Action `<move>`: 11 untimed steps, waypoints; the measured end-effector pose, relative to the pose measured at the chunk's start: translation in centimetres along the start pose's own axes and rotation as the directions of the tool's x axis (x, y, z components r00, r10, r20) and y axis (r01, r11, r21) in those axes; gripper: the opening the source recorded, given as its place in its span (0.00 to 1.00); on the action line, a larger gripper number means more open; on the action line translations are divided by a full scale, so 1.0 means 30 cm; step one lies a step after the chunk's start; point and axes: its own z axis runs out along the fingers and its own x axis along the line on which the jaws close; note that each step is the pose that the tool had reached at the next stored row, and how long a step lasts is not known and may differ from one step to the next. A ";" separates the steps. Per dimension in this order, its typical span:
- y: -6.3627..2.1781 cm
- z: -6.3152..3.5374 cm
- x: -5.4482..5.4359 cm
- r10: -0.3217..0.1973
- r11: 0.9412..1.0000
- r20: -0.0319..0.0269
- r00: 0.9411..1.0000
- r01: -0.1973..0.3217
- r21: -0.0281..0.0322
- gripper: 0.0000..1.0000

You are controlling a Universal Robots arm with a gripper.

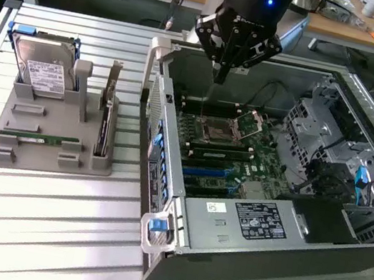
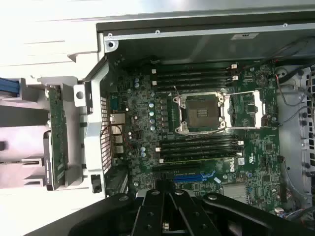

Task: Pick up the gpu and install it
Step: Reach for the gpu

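Observation:
The gpu (image 1: pixel 104 128) stands on edge in a slot of the grey holder (image 1: pixel 25 155), on the exterior view's left, with its silver bracket at the far end. In the wrist view the gpu (image 2: pixel 57 137) appears as a narrow board edge outside the case wall. My gripper (image 1: pixel 221 72) hangs shut and empty above the far side of the open computer case (image 1: pixel 250 231), well apart from the gpu. Its black fingers (image 2: pixel 156 212) taper together over the motherboard (image 2: pixel 142 147), close to a blue expansion slot (image 2: pixel 189 177).
The holder also carries a silver hard drive (image 1: pixel 41 73) upright at the back and a thin green memory stick (image 1: pixel 39 137) standing on its long edge. Inside the case are the CPU socket (image 1: pixel 222 126), cables and a drive cage (image 1: pixel 325 135). All rests on a ribbed aluminium table (image 1: pixel 47 231).

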 end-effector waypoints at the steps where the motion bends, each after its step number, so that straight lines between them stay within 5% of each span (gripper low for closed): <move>1: -0.001 0.000 0.016 0.000 1.000 0.000 1.000 0.000 0.000 0.11; 11: -0.002 -0.001 0.026 0.000 1.000 0.000 1.000 0.000 0.000 0.11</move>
